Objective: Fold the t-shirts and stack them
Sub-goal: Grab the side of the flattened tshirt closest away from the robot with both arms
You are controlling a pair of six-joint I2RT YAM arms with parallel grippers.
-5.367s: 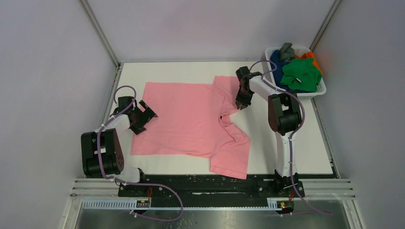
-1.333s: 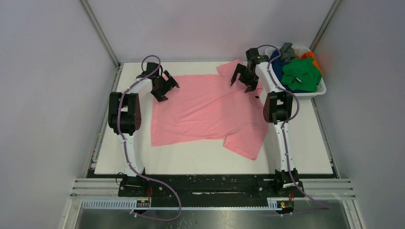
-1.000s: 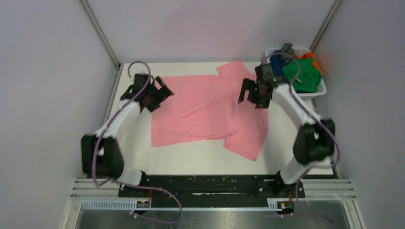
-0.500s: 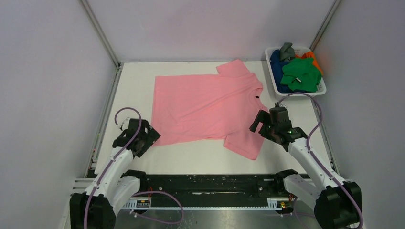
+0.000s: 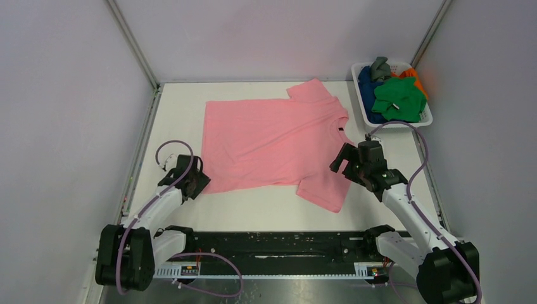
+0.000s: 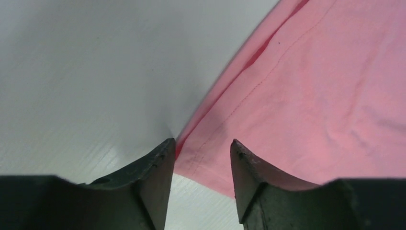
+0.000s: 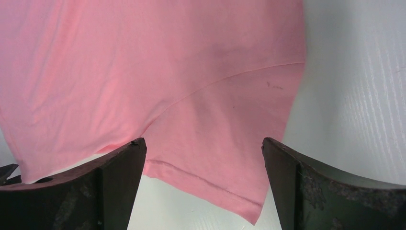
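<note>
A light pink t-shirt [image 5: 272,142] lies spread flat on the white table, neck toward the right. My left gripper [image 5: 196,183] is low at its near left hem corner. In the left wrist view, that corner [image 6: 206,158] lies on the table between the fingers of the left gripper [image 6: 201,143], which stand narrowed with a gap and do not pinch it. My right gripper [image 5: 342,163] hovers wide open over the near sleeve [image 7: 215,120], and the right wrist view shows the right gripper [image 7: 203,141] with nothing in it. Green [image 5: 399,98], dark blue [image 5: 368,79], orange [image 5: 413,74] and grey [image 5: 380,65] t-shirts sit piled in the basket.
The white slatted basket [image 5: 361,95] stands at the far right corner of the table. Grey enclosure walls and metal posts frame the table on three sides. A strip of bare white table [image 5: 253,212] runs between the shirt and the black base rail.
Both arms have moved toward the near side. The left gripper has moved onto the near left hem corner and its fingers have narrowed. The pink shirt has moved.
</note>
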